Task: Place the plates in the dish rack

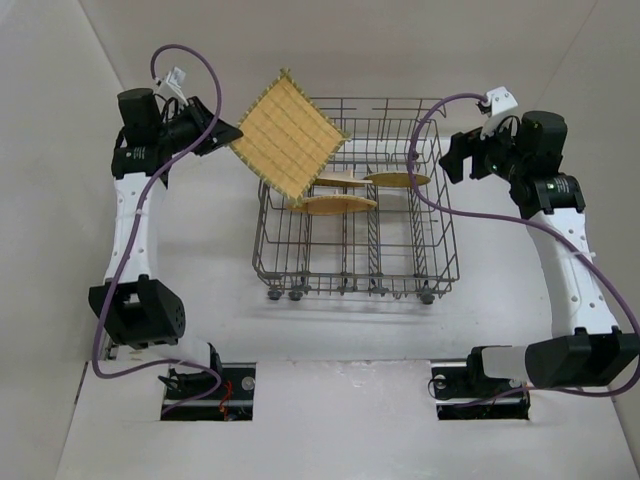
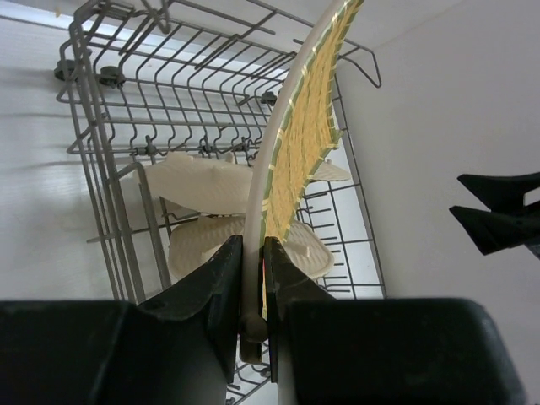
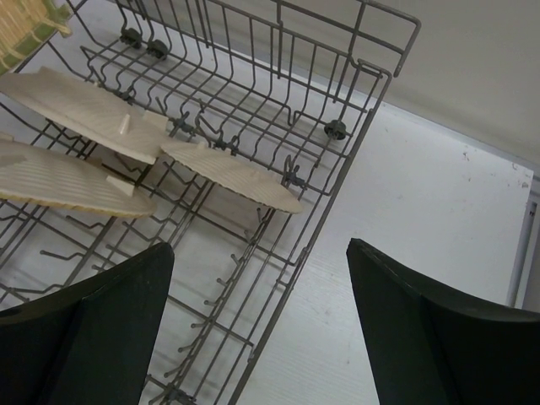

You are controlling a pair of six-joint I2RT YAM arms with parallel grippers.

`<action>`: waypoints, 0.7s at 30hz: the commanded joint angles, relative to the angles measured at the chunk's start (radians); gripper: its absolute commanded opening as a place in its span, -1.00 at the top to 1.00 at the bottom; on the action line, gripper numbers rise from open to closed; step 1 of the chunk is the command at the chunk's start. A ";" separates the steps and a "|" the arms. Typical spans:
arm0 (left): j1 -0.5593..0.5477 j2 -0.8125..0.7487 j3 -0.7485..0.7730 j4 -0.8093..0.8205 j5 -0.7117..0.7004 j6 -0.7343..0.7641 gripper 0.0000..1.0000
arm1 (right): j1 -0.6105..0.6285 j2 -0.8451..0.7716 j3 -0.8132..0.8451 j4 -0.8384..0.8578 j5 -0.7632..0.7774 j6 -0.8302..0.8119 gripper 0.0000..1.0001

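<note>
The left gripper [image 1: 222, 135] is clamped tight on the edge of a pale yellow, ribbed, rounded-square bamboo plate [image 1: 288, 137], held tilted over the far-left corner of the grey wire dish rack [image 1: 350, 275]. Three tan plates [image 1: 340, 205] stand edge-on among its tines. The right gripper [image 1: 449, 160] hangs wide open and empty, just right of the rack.

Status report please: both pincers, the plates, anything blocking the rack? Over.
Left pincer shut on striped plate, over left rear corner of rack. Right pincer open, empty. Three plates already in rack, close under the held one.
</note>
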 commanded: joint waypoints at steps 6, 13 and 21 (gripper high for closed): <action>-0.065 -0.129 0.150 -0.005 0.019 0.149 0.99 | 0.027 -0.026 0.003 0.057 -0.016 -0.012 -0.79; -0.143 -0.201 0.137 -0.065 -0.016 0.258 0.99 | 0.029 -0.027 0.002 0.057 -0.013 -0.016 -0.79; -0.252 -0.267 0.132 -0.146 -0.103 0.417 0.99 | 0.030 -0.029 0.002 0.057 -0.008 -0.022 -0.79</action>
